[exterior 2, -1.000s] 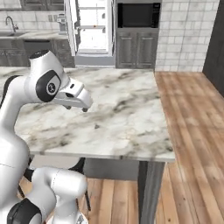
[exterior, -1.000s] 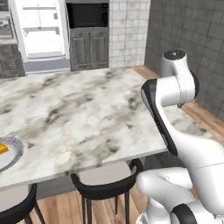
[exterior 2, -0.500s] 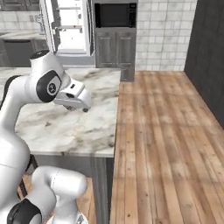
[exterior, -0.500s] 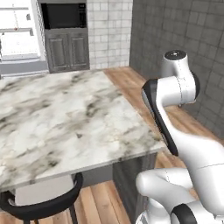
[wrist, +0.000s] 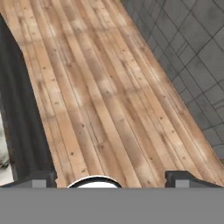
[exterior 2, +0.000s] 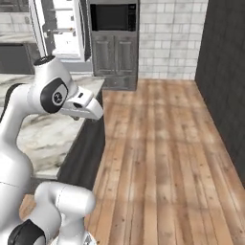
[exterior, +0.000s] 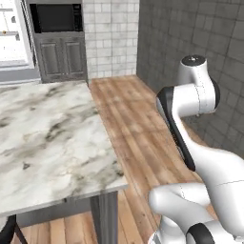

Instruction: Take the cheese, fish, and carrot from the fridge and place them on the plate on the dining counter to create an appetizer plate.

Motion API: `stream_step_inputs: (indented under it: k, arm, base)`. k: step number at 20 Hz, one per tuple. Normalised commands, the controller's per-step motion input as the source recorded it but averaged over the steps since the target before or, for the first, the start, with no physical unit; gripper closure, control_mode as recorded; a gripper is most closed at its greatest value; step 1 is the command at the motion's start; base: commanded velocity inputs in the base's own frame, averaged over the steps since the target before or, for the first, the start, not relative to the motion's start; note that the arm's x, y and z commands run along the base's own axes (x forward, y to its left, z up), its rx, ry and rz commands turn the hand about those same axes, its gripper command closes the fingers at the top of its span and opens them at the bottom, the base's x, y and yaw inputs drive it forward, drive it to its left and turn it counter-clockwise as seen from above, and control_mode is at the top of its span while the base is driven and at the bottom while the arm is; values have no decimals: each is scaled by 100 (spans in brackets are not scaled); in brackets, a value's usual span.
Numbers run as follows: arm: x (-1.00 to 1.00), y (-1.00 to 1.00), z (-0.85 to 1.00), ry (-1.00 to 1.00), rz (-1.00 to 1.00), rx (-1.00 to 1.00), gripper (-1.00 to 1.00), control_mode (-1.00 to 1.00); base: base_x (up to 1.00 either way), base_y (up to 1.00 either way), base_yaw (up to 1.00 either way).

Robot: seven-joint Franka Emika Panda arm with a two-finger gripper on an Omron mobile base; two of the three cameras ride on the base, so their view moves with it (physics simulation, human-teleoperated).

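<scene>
The dining counter (exterior: 47, 138) has its marble top at the left, ending at a corner near me; the right base view has it (exterior 2: 43, 136) behind my arm. At the far left, the fridge (exterior: 13, 38) stands with its bright interior showing, and its open door (exterior 2: 62, 28) carries white shelves. My gripper (wrist: 111, 178) is open with nothing between its fingertips (wrist: 40, 177), and it looks down at bare wooden floor beside the counter's dark side. The cheese, fish, carrot and plate are out of view.
A dark built-in oven cabinet (exterior: 59, 43) stands against the back wall beside the fridge. Wooden floor (exterior 2: 158, 143) stretches to the right of the counter up to a dark grey tiled wall (exterior: 190, 38). A black stool's edge (exterior: 6, 230) pokes in under the counter.
The whole picture has slid left, so the camera has moved right along the counter. The stools, but for one's edge, and the plate have left the frame. The counter's end and open floor have come in.
</scene>
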Motion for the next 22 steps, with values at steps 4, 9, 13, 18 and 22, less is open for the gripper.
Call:
stream_step_inputs:
  k: [4,9,13,18,22]
  arm:
    - [0,0,0,0,0,0,-100,100]
    - [0,0,0,0,0,0,-100,100]
    - [0,0,0,0,0,0,-100,100]
    - [0,0,0,0,0,0,-100,100]
    - [0,0,0,0,0,0,-100,100]
  base:
    - [100,-80,43]
    - [100,-60,48]
    - [100,-59,47]
    - [100,-67,45]
    - [100,-91,37]
